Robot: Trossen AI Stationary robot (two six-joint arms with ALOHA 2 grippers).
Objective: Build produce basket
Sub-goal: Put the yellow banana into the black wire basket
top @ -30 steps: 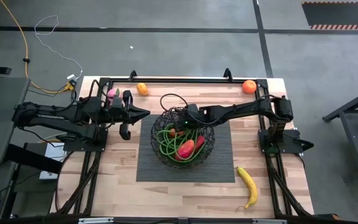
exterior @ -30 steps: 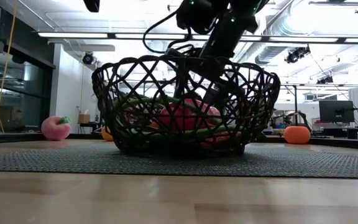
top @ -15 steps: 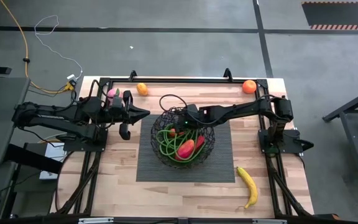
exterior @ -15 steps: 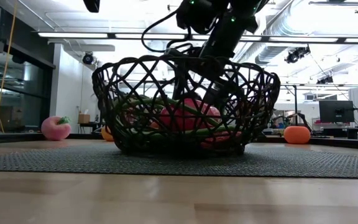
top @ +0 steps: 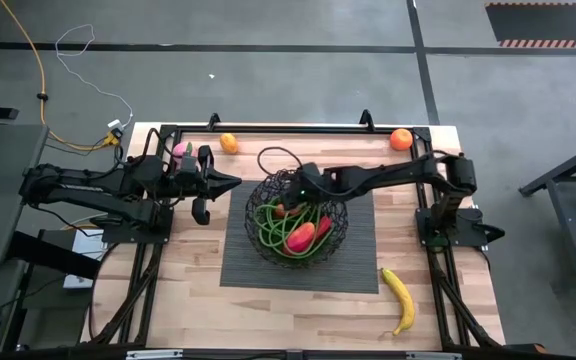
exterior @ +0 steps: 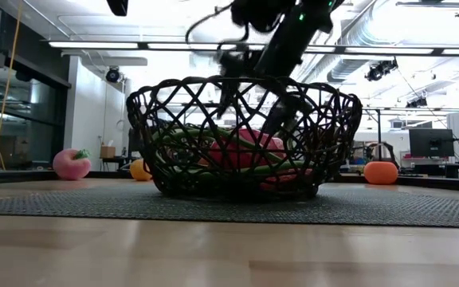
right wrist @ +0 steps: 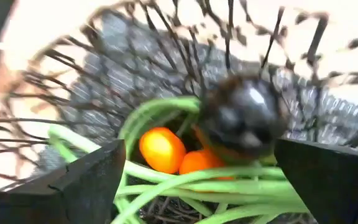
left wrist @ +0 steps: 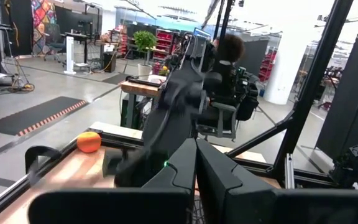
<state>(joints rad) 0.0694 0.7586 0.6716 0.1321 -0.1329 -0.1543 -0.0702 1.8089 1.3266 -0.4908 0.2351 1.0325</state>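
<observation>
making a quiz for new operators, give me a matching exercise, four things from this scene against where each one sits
Things:
1. banana
2. red pepper
3. pink peach
4. right gripper

Places:
A. inside the basket
B. over the basket, open
C. bare wood near the right arm's base
D. far edge, by the left arm

Pairs: 1-C, 2-A, 3-D, 4-B

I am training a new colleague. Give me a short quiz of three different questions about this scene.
1. True or false: the banana lies in the basket.
2. Which gripper is over the basket? A) left B) right
3. Fill in: the right gripper has its fingers ____.

Key:
1. False; it lies on the table.
2. B; the left gripper waits beside the basket, shut.
3. Open.
</observation>
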